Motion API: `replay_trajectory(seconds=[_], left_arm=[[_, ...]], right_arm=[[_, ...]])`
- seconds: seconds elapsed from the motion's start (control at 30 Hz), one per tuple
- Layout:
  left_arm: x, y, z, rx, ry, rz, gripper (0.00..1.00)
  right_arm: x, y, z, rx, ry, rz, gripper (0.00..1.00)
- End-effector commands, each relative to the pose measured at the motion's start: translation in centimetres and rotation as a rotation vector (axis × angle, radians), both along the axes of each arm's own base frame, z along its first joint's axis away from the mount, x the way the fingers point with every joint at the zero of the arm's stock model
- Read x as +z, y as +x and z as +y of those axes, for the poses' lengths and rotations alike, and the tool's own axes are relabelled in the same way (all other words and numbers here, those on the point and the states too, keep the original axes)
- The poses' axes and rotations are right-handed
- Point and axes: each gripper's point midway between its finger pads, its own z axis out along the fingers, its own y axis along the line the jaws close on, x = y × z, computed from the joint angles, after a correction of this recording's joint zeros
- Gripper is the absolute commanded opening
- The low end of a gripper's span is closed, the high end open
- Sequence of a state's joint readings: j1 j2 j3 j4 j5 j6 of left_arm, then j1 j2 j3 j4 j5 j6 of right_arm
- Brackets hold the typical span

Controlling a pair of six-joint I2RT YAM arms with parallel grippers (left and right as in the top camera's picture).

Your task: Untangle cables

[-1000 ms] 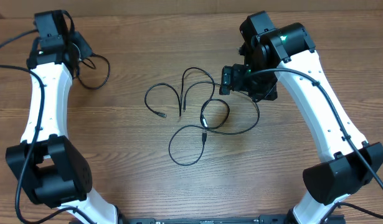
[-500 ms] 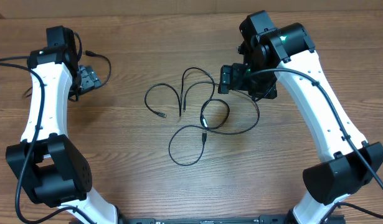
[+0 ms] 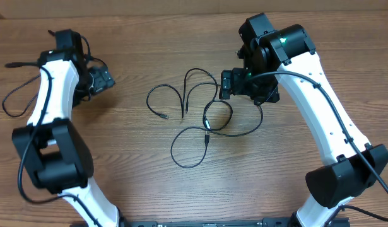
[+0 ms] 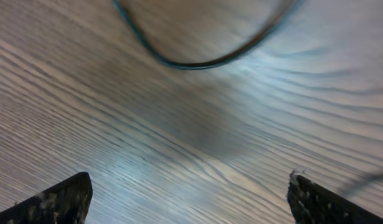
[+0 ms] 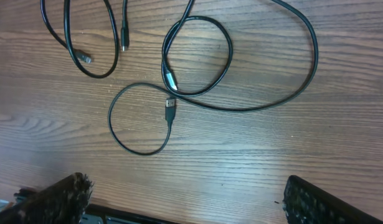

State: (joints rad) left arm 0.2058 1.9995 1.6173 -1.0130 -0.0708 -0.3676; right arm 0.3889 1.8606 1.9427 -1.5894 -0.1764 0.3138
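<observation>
The cables [image 3: 194,116] lie in loose overlapping loops at the table's middle, thin and black with small plug ends. In the right wrist view the same cables [image 5: 197,56] show with a plug [image 5: 170,109] inside one loop. My right gripper [image 3: 226,83] hovers open just right of them, nothing between its fingers [image 5: 316,202]. My left gripper [image 3: 102,81] is open at the upper left, well apart from the pile. Its wrist view is blurred, with bare wood between the fingertips [image 4: 60,202] and a black cord arc [image 4: 197,59] at the top.
Another thin black cord [image 3: 17,94] lies in a loop at the far left, beside the left arm [image 3: 48,94]. The right arm [image 3: 320,107] runs down the right side. The table's far edge [image 3: 181,14] is along the top.
The left gripper went from shut to open and swung right and down. The cord loop beside it is now partly hidden by it; a loop now lies far left. The right gripper edged slightly left.
</observation>
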Motion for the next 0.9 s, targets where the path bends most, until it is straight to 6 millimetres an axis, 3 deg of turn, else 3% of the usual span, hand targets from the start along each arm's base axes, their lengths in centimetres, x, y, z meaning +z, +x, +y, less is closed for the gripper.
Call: replay_trajectory(seconds=[0.0,0.17,0.37,0.47,0.87], left_arm=[[-2.9,-1.5,4.3,0.101,0.102,0.099,1.00],[-4.2,-2.1,7.8,0.263,0.014,0.064,1.00],[-2.7,0.6,9.6,0.396,-0.284,-0.160,1.00],[-2.5,0.4,11.6,0.510,-0.292,-0.196,1.00],[-1.9,2.3,16.8,0.672,-0.193,-0.358,1.00]], right_arm=[[0.5,-0.3,0.1,0.013,0.005,-0.014,0.98],[0.6,-0.1,0.1,0.013,0.008,-0.023,0.98],[0.6,0.4,0.3,0.013,0.015,-0.041,1.00],[0.6,0.3,0.3,0.013,0.015,-0.040,1.00],[0.6,0.0,0.2,0.012,0.009,-0.025,1.00]])
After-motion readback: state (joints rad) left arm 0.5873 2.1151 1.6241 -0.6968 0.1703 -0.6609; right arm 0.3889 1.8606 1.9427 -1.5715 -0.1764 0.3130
